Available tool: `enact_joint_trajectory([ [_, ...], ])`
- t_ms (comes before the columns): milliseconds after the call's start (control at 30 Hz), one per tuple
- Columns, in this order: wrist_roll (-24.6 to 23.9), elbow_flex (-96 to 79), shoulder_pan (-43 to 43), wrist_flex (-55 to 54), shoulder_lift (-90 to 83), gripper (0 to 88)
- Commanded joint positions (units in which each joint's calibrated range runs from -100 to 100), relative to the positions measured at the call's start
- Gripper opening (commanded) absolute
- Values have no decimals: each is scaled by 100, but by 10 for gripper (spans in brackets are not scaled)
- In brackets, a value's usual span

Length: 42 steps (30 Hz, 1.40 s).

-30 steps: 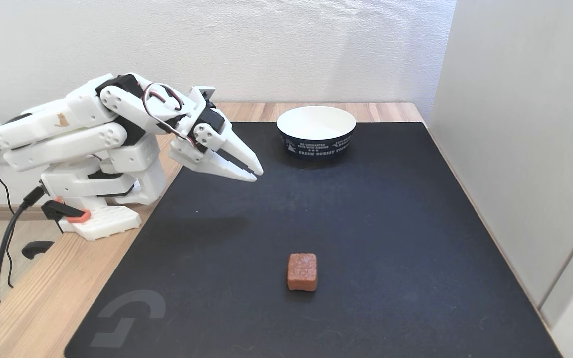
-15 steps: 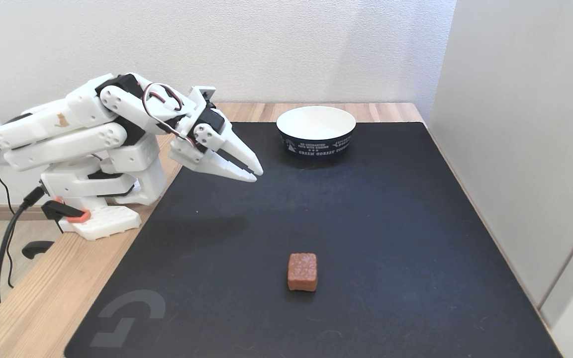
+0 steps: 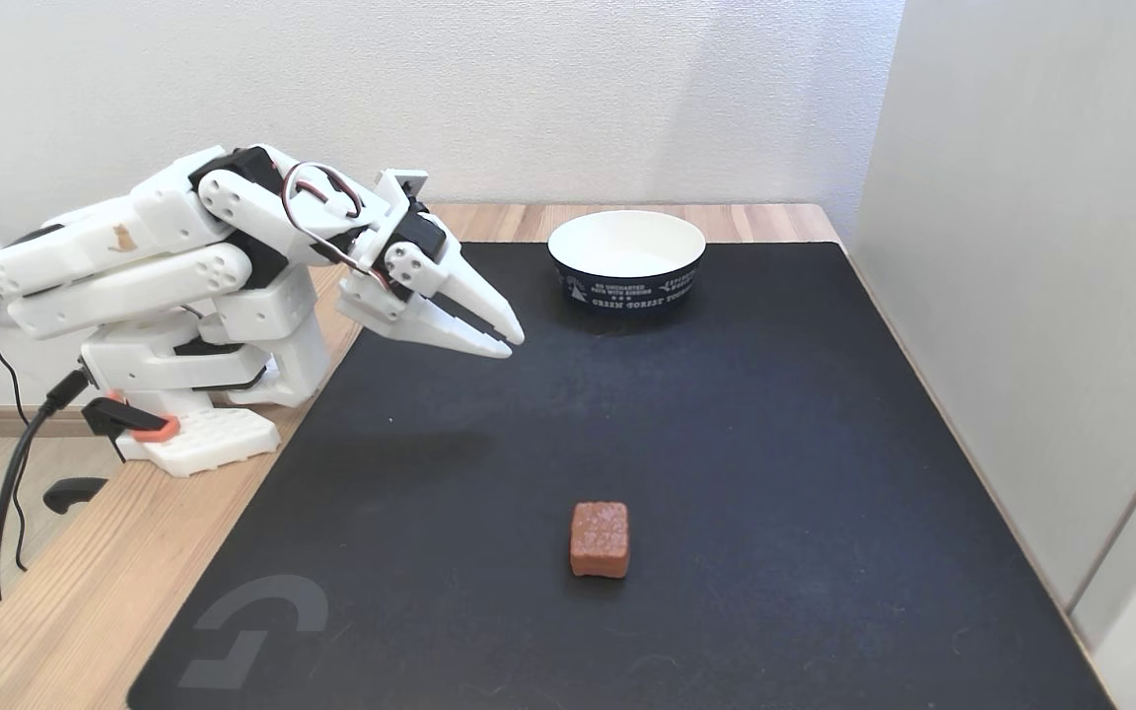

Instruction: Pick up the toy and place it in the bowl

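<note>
The toy (image 3: 600,538), a small reddish-brown block with a grid-embossed top, lies on the black mat near the front centre of the fixed view. The bowl (image 3: 627,260), white inside and navy outside with white print, stands at the back of the mat. My white gripper (image 3: 512,343) hovers above the mat's back left, pointing down to the right, its fingers together with nothing between them. It is well apart from the toy and left of the bowl.
A black mat (image 3: 775,444) covers most of the wooden table (image 3: 65,602). The arm's base (image 3: 193,434) is clamped at the left edge, with black cables hanging there. A pale wall panel (image 3: 1031,296) runs along the mat's right side.
The gripper has hardly moved. Toy and bowl have stayed put.
</note>
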<state>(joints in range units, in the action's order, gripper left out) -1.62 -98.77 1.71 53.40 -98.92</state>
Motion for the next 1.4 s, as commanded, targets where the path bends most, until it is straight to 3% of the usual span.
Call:
enact_joint_trajectory([
  [0,-10,-69,26,29,-58,363],
  [67,32,-69,26,37,-58,422],
  [333,-15,-42,26,88,-50,360],
  [600,-214,2176,-367,1883,267,378],
  [733,-41,3374,-719,2052,1818,378],
  [900,564,5051,-1287,2112,4010,378],
  [1100,835,7259,-1430,2272,6419,378],
  [1367,1498,8953,-2325,2899,8954,378],
])
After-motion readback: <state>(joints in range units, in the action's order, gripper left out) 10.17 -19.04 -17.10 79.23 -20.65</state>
